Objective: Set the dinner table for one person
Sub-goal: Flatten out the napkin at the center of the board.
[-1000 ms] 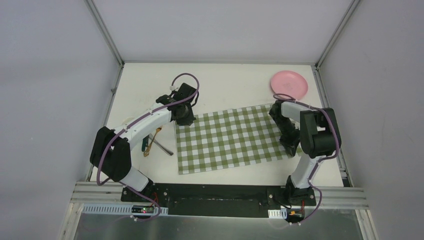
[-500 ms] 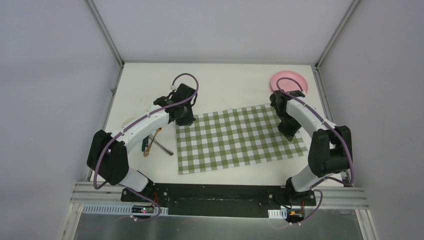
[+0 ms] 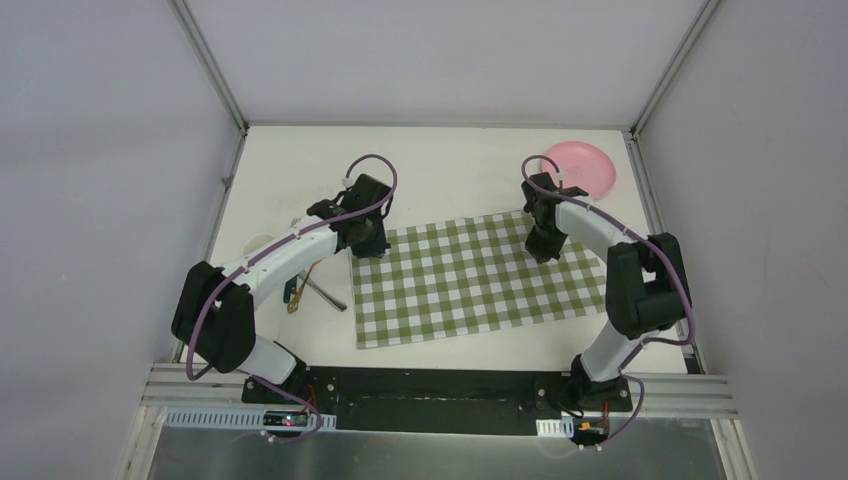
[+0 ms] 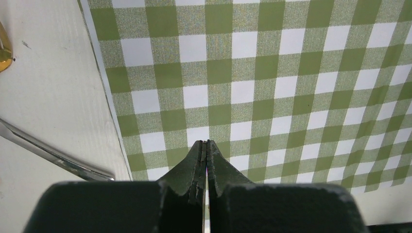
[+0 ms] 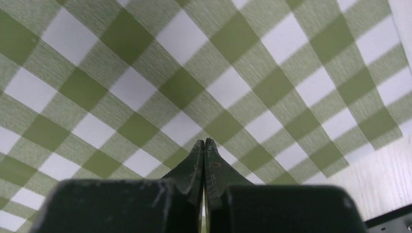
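Dinner table [image 3: 450, 170], beneath left end effector [image 4: 205, 143]

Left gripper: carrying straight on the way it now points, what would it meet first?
Most likely the green-and-white checked cloth: the shut left gripper points down at it, just inside one edge. How far above the fabric its tips are is unclear.

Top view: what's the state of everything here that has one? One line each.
checked cloth, spread flat on the dinner table, slightly askew.
pink plate, empty, on bare table beyond the cloth's far right corner.
cutlery, lying loose left of the cloth.
left gripper, shut, empty, over the cloth near its left edge.
right gripper, shut, empty, over the cloth.
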Controlling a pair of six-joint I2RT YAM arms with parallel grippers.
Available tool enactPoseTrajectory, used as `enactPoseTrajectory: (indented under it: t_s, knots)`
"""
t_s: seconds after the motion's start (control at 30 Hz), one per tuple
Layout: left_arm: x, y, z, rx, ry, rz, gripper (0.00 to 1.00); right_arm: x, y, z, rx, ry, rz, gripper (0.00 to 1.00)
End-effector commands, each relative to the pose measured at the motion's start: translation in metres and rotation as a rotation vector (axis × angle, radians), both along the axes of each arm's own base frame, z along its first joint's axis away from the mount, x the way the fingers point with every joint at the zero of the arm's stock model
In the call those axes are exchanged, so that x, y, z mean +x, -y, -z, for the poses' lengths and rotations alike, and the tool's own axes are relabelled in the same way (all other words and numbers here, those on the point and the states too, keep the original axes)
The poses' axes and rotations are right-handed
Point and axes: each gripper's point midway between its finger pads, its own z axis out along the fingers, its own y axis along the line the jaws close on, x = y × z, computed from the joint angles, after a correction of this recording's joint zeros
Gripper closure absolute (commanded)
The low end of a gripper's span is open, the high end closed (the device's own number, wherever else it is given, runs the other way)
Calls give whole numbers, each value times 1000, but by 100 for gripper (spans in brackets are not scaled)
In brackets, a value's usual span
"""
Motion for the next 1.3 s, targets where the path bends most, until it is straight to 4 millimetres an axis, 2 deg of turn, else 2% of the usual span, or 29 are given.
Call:
enactPoseTrajectory:
  t_s: [0.0, 0.27, 0.43, 0.57, 0.8, 1.0, 1.27]
  knots:
    - [7, -3, -4, -13, 33, -22, 100, 40, -19, 0, 33, 63, -80, 100]
    - [3, -3, 28, 6, -42, -51, 100, 63, -34, -3, 75, 93, -121, 100]
    - [4, -2, 33, 10, -55, -52, 100, 83, -44, -9, 94, 109, -149, 100]
    - [5, -2, 34, 12, -54, -58, 100, 90, -44, -2, 76, 84, -157, 100]
    - [5, -3, 31, 9, -47, -61, 100, 84, -34, 13, 24, 32, -153, 100]
    - [4, -5, 27, 11, -38, -66, 100, 82, -32, 22, 74, 15, -136, 100]
    - [4, -5, 23, 10, -34, -65, 100, 76, -13, 35, 92, -11, -87, 100]
